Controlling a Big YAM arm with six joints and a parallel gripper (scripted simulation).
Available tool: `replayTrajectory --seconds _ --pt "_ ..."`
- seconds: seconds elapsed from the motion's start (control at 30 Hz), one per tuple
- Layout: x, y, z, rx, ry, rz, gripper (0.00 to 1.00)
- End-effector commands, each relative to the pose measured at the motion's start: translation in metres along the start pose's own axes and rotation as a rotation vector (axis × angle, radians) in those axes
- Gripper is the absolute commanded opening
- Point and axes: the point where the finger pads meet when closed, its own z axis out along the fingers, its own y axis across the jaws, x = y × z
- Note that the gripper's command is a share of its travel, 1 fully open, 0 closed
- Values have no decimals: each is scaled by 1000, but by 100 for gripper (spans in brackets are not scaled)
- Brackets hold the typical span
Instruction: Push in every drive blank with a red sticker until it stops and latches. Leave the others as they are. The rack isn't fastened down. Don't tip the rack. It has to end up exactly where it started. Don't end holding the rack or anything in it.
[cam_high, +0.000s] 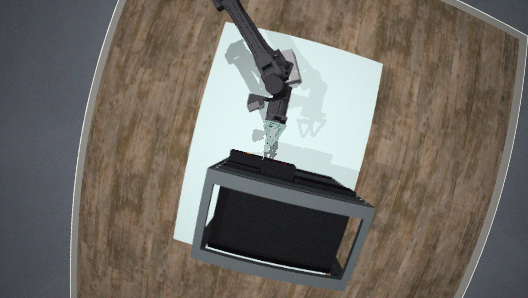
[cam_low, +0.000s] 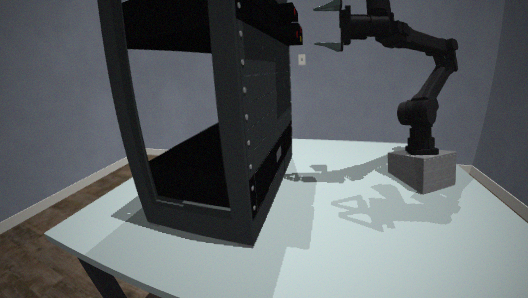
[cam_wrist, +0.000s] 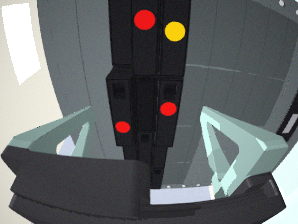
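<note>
A tall grey rack (cam_low: 210, 115) stands on the pale table. Black drive blanks stick out of its front face near the top (cam_low: 292, 22). In the wrist view three blanks carry red stickers: one higher up (cam_wrist: 144, 19) and two lower down (cam_wrist: 168, 108) (cam_wrist: 123, 127). One blank carries a yellow sticker (cam_wrist: 174, 31). My gripper (cam_low: 327, 26) is open and empty. It hovers level with the top blanks, a short gap in front of them, fingers pointing at the rack. From above the gripper (cam_high: 270, 142) sits just before the protruding blanks (cam_high: 265, 165).
The arm's base sits on a grey block (cam_low: 422, 170) at the far side of the table. The rack (cam_high: 280, 225) stands near the table's edge. A wooden floor surrounds the table.
</note>
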Motion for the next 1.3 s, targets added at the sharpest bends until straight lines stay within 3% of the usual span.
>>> replayTrajectory --seconds 0.0,0.03,0.27,1.27 --pt "-30 -3 -2 15 -22 19 100" --pt "-40 12 -2 -7 -29 34 100" --pt "-68 6 -4 -2 -27 27 100" --pt "-69 9 -5 -8 -16 30 100"
